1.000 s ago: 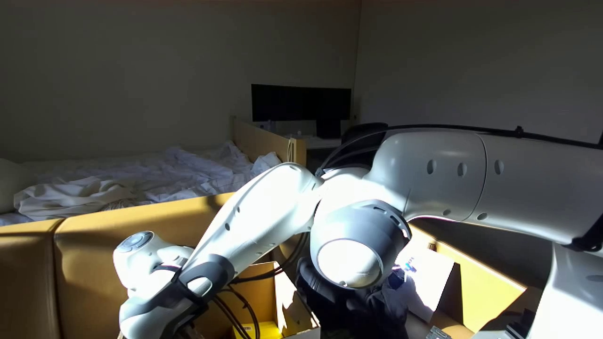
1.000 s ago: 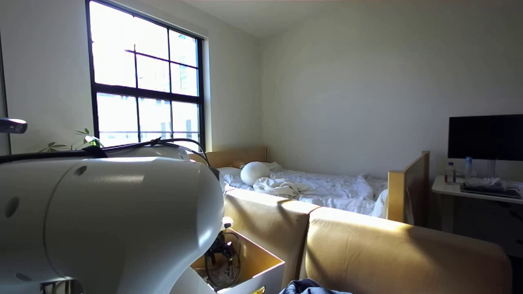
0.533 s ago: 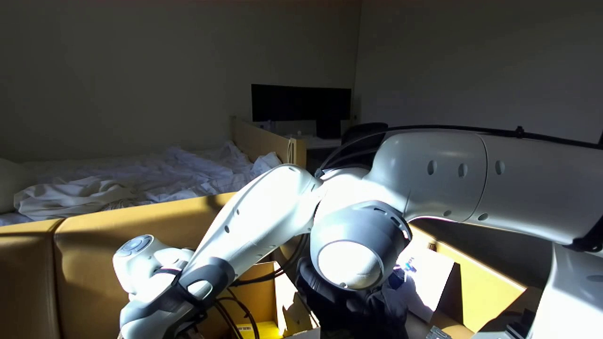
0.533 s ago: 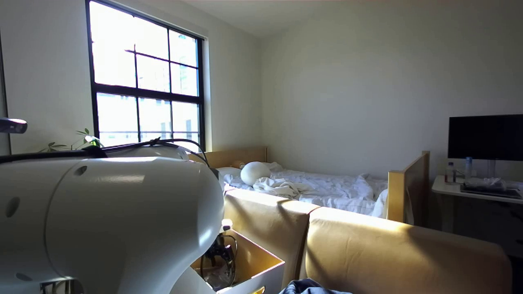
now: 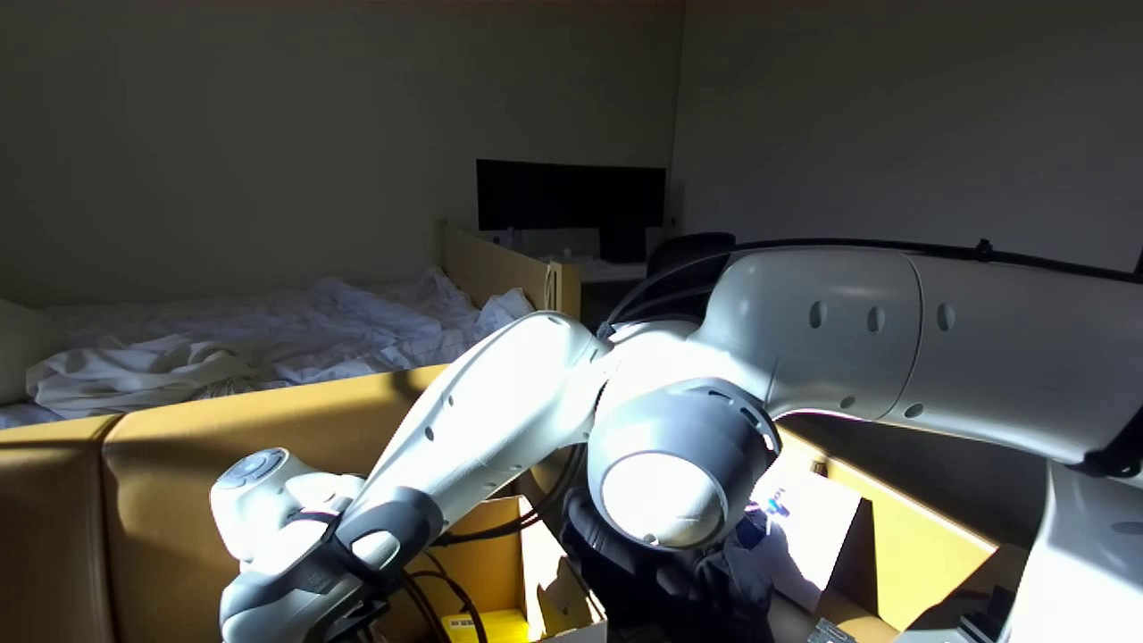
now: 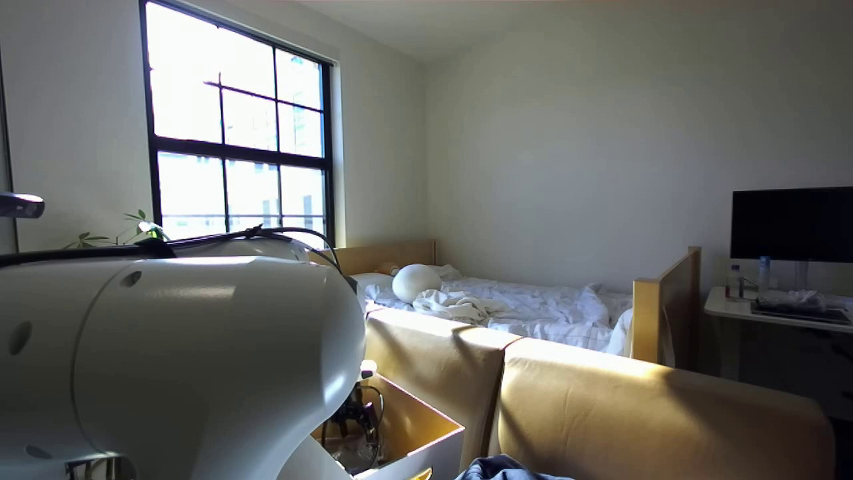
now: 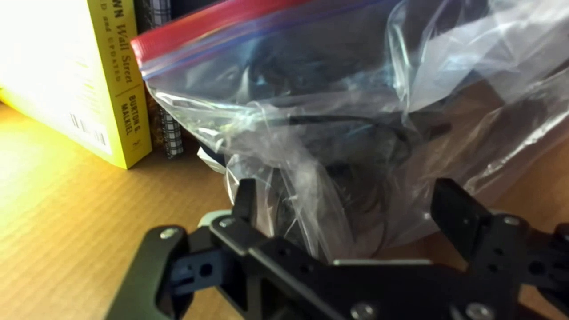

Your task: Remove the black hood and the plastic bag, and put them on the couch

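A dim wall (image 5: 268, 152) rises beyond the couch (image 5: 161, 518), which backs the box (image 5: 543, 545); there the gripper (image 7: 349, 191), jaws apart, faces folds of the plastic bag (image 7: 355, 111), presumably to lift it out, contact unclear. Rightward, the black hood (image 5: 643, 580) lies beside the box, seemingly on the couch as asked, partly hidden by the arm (image 5: 683, 464) and cut off below.

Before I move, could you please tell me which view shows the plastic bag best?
The wrist view: the plastic bag fills much of it, red strip along its edge included. Neither exterior view shows it plainly: at most something translucent, possibly it, inside the box.
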Controlling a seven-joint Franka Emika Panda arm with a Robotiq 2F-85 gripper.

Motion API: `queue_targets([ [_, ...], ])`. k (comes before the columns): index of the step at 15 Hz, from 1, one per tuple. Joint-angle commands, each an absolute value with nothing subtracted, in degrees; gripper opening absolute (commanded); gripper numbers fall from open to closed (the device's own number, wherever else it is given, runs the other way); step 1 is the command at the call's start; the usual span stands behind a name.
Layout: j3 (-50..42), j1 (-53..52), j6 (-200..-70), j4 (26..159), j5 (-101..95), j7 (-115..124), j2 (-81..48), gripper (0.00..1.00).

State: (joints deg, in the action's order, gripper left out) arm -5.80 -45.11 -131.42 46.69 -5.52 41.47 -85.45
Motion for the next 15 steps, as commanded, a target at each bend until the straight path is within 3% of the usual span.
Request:
queue_targets([
  [1,-7.26,-45.66,-127.60,46.07,-6.78,46.38,-85.45,1.00],
  [11,-7.80,-45.67,-117.50,44.62,-8.92,53.96,-85.39,1.00],
  [12,-7.23,-45.45,-117.01,44.48,-8.76,53.26,-85.39,0.75],
  [13,-7.10,-45.43,-116.61,44.35,-8.84,53.13,-85.39,0.74],
  [15,-6.55,-45.28,-116.55,44.28,-8.66,52.78,-85.38,0.60],
])
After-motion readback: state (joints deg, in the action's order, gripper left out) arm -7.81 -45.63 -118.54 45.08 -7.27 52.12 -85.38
